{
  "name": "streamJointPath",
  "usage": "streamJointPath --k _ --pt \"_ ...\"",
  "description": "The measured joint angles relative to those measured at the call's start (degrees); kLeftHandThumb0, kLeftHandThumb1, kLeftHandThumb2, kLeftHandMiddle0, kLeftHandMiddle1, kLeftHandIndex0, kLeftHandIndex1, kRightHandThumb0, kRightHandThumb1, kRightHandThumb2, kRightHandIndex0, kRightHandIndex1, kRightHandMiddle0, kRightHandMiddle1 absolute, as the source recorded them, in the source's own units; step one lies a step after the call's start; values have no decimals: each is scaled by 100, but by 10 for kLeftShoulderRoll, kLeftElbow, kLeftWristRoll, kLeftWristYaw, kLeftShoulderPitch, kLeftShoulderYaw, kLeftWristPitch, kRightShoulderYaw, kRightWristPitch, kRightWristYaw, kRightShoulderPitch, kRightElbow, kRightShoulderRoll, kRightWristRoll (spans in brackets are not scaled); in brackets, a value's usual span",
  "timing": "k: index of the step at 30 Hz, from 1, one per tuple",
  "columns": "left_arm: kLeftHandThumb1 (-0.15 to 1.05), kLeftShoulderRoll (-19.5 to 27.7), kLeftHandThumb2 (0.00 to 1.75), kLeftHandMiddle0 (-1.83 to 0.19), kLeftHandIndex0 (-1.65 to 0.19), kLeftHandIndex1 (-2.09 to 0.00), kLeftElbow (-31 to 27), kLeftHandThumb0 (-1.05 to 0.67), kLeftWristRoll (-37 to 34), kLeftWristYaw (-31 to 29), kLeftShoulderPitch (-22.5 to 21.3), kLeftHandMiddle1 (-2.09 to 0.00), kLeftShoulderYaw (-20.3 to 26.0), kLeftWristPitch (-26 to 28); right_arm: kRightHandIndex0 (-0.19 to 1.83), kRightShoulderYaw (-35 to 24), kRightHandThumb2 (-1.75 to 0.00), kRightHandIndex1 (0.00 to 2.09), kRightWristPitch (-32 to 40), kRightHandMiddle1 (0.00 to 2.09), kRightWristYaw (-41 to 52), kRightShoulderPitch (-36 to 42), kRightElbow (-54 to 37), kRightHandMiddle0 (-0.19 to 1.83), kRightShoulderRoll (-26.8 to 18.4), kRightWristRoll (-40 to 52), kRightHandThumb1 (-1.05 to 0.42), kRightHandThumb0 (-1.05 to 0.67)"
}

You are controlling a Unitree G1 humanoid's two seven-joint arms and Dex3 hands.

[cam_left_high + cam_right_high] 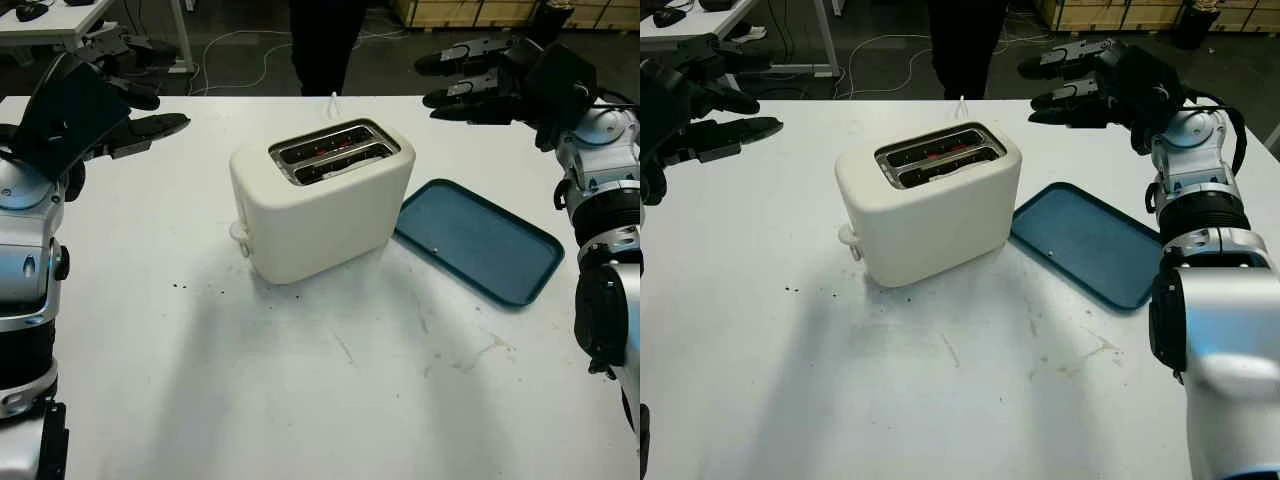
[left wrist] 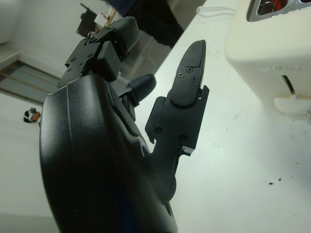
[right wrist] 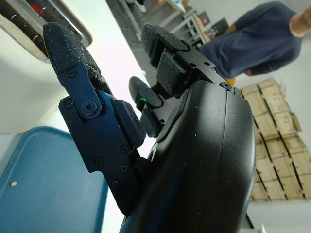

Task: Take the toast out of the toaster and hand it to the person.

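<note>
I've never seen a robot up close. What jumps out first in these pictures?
A cream two-slot plastic toaster stands mid-table, slots glowing red inside. Just to its right, a flat dark teal rectangular tray lies on the white table. Two black three-finger hands are raised open on either side: the left hand and the right hand, with a person in dark clothes standing beyond.

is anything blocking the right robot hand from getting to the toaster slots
Nothing visible does. The right robot hand is open, raised off to the toaster's side, with bare table between; the blue tray lies lower, beside the toaster.
</note>
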Motion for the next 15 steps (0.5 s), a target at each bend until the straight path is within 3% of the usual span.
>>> streamJointPath --k 15 --pt "87 -14 7 -3 -16 -82 -6 -25 0 1 0 -134 -5 2 69 6 0 20 0 0 -5 8 0 72 0 -3 -72 -81"
